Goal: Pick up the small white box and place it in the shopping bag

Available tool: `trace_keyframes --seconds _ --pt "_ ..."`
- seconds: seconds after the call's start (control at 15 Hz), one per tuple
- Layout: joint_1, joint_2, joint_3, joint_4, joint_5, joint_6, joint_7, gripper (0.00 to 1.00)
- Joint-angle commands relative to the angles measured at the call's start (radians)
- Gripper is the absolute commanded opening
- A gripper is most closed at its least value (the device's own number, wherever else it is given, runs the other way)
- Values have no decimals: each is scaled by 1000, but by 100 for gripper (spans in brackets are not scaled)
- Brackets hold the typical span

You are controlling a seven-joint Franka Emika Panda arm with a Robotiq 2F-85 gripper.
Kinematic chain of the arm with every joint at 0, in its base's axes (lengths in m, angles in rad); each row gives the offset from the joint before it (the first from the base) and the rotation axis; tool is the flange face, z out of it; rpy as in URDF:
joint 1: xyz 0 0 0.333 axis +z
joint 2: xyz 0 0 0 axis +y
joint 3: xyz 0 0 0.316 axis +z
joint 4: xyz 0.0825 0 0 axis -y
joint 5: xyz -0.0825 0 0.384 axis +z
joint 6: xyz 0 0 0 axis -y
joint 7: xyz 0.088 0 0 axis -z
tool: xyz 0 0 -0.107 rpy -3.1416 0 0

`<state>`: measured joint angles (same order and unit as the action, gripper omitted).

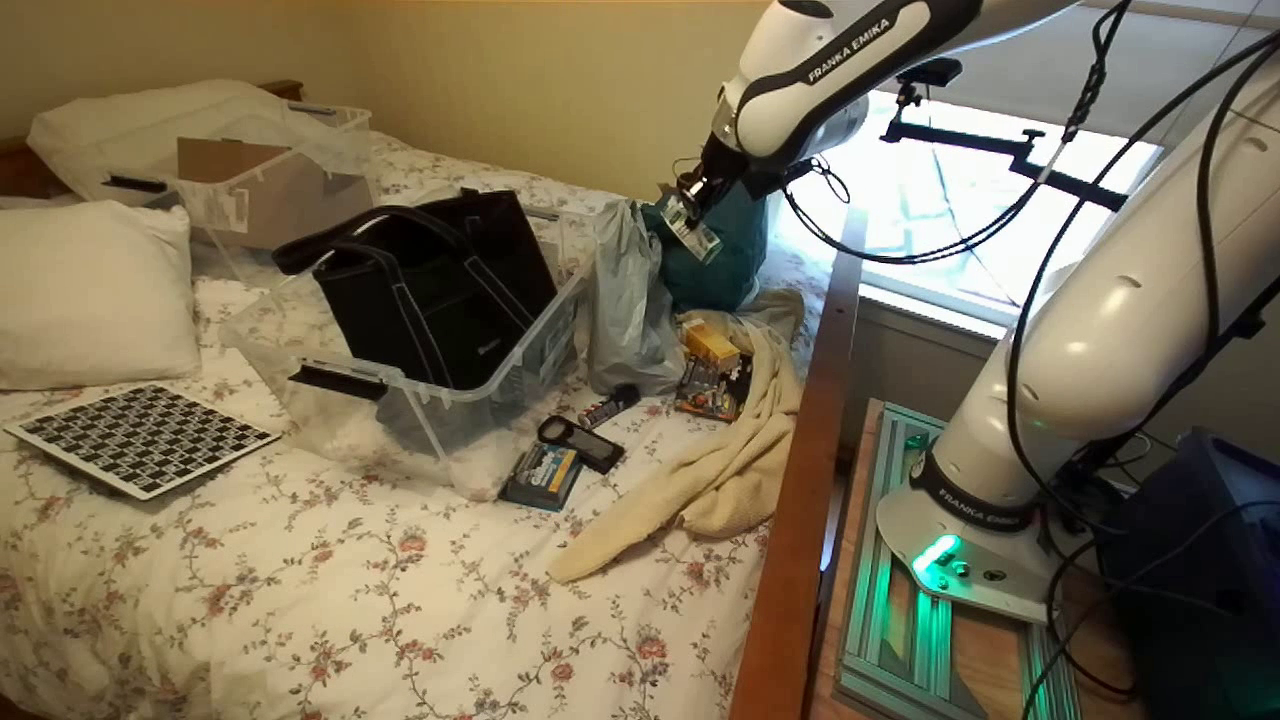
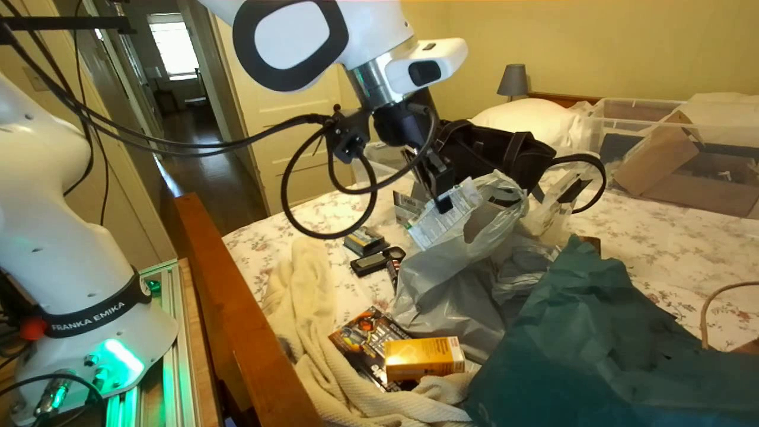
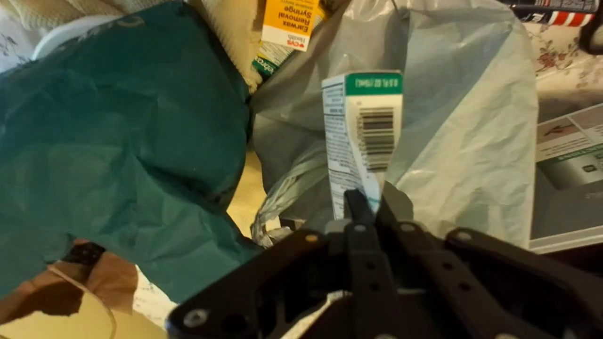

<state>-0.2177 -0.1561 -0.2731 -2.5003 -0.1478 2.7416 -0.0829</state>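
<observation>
white box (image 3: 359,136): 0.5 FL OZ | orange box (image 3: 291,21): CVS Health Earwax Removal Syringe | arm (image 1: 1115,345): FRANKA EMIKA

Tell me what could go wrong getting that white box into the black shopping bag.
The white box looks squeezed in at the gripper; it could crumple or slip. It hangs tilted near the grey plastic bag, which might snag it or catch it if dropped. Loop handles rise from the black shopping bag and may block the way in.
</observation>
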Motion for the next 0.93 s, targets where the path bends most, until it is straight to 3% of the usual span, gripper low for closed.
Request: trace_keyframes --seconds 0.0,0.13,0.2,0.87 --pt "16 -59 28 -16 9 -3 -91 1" --pt "35 -53 34 0 27 -9 -137 1" --pt "13 -35 39 2 7 -2 -84 5" --pt "35 -51 67 8 -33 22 -135 1"
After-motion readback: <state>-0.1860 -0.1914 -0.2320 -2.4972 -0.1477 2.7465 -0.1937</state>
